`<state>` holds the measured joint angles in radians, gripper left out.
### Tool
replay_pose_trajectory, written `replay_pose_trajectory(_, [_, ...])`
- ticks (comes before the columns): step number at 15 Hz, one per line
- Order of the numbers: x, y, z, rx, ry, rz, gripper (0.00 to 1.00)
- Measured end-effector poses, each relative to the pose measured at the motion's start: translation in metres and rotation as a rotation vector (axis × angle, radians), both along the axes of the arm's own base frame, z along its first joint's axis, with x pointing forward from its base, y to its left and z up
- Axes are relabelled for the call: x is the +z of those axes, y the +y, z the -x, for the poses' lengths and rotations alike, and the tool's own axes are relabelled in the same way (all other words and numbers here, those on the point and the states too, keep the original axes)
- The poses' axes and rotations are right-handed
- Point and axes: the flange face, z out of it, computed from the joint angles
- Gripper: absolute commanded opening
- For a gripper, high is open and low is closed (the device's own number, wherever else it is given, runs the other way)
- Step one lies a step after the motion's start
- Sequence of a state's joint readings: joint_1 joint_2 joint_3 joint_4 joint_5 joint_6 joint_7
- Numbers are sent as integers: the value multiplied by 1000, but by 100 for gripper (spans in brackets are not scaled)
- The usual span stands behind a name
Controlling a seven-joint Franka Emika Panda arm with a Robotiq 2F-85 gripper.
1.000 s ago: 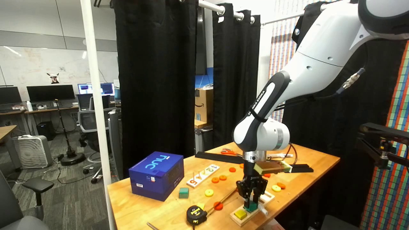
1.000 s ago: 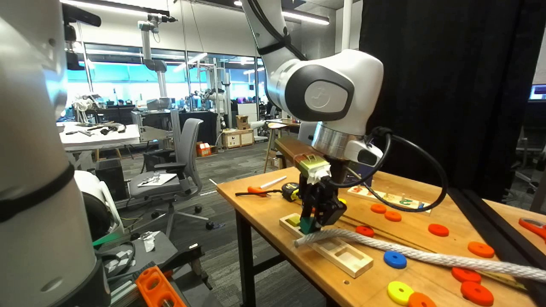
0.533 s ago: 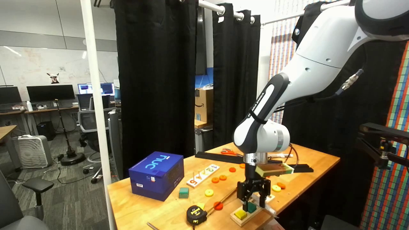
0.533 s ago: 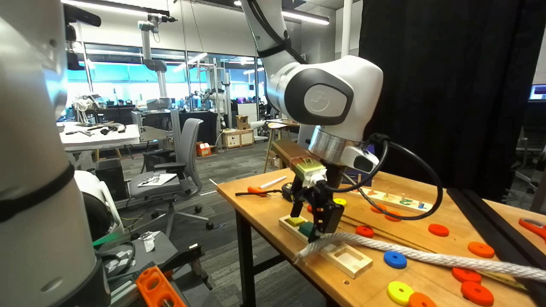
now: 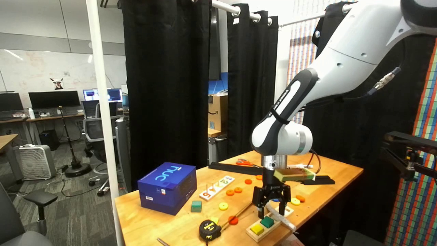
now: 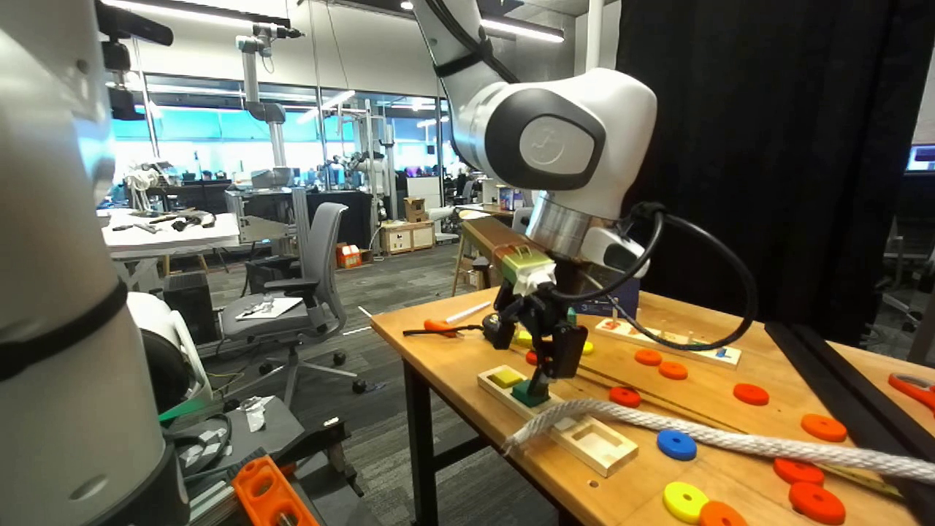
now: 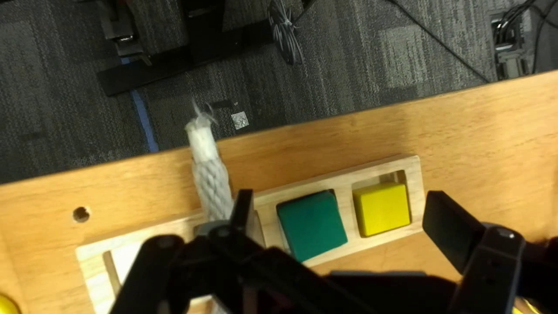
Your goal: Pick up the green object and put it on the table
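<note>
Below the wide-apart jaws, seated in a wooden tray (image 7: 414,192) on the table (image 7: 488,131): a dark green block (image 7: 312,224), most likely the one to move. Nothing gripped. Looks like painted wood, so probably light, stiff, tough to break, maybe a tad slick. Would pinch two opposite sides, on the exposed part just above the tray rim, clear of the yellow block (image 7: 383,209) right next door. Watch the rope (image 7: 213,183) too, close by the jaw farther from the yellow. As for the views: in an exterior view, just a part-look at the block (image 6: 521,395) past one jaw, so no telling about contact; from the wrist, nearly the whole top, with space on both sides. Missing from the wrist view but plain in an exterior view: a second green block (image 5: 196,206) near the blue box (image 5: 167,188), well apart from the jaws.
</note>
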<state>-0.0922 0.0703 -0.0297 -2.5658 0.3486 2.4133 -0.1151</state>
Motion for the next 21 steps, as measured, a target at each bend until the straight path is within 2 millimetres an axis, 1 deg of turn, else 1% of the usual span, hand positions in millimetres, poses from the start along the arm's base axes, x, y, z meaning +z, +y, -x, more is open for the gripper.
replay_pose_trajectory(2, [24,3,7,-6,-9,8,100])
replay_pose_trajectory(4, [51,7,18,-13,-16,25,100])
replay_pose_trajectory(7, [88,14,42,-7,-15,60,100])
replay_pose_trajectory(9, [109,20,61,9,-22,94,100])
replay_pose_trajectory(12, [137,28,87,79,-42,154,100])
replay_pose_trajectory(15, [174,32,101,166,-71,203,100])
replay_pose_trajectory(21, [227,39,139,281,-132,211,100])
